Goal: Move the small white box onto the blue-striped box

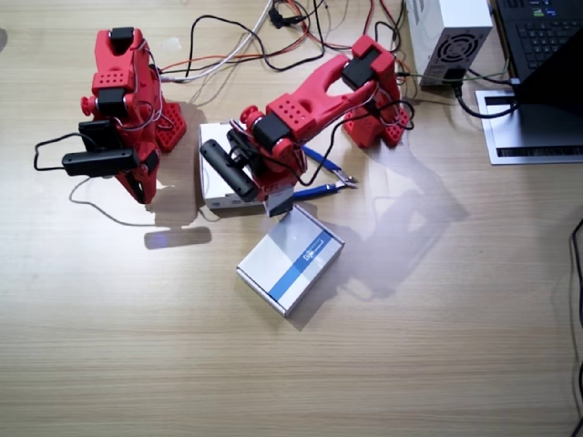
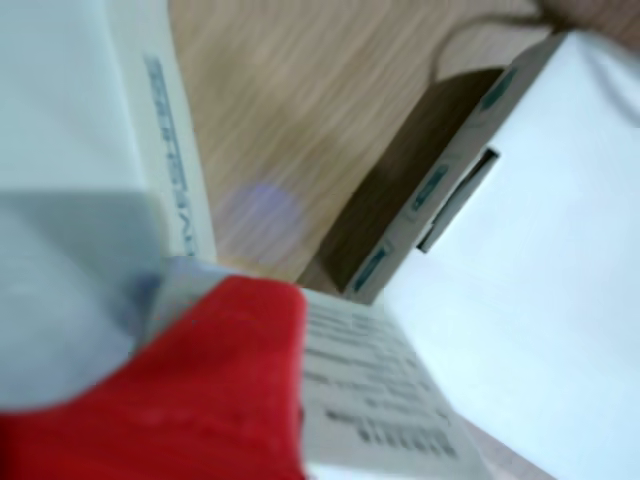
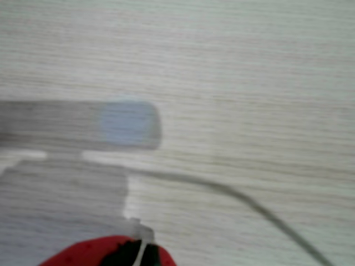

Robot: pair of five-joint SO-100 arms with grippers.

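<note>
Left pincer [image 1: 279,202] grips the small box [image 1: 280,201], held just above the striped box's [image 1: 290,259] near corner; the target lies diagonally, just ahead of the pincer. Right pincer [image 1: 141,187] hangs over bare bench [image 1: 410,346], its gap unclear. One small box, one striped box, one plain box [image 1: 214,173].

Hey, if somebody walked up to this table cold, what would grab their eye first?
Probably the two bright red arms: the left arm stretches to mid-table, its fingers holding a tiny white carton at the far corner of the flat white cardboard box with a blue stripe. The right arm sits folded beside a plain white flat box.
</note>
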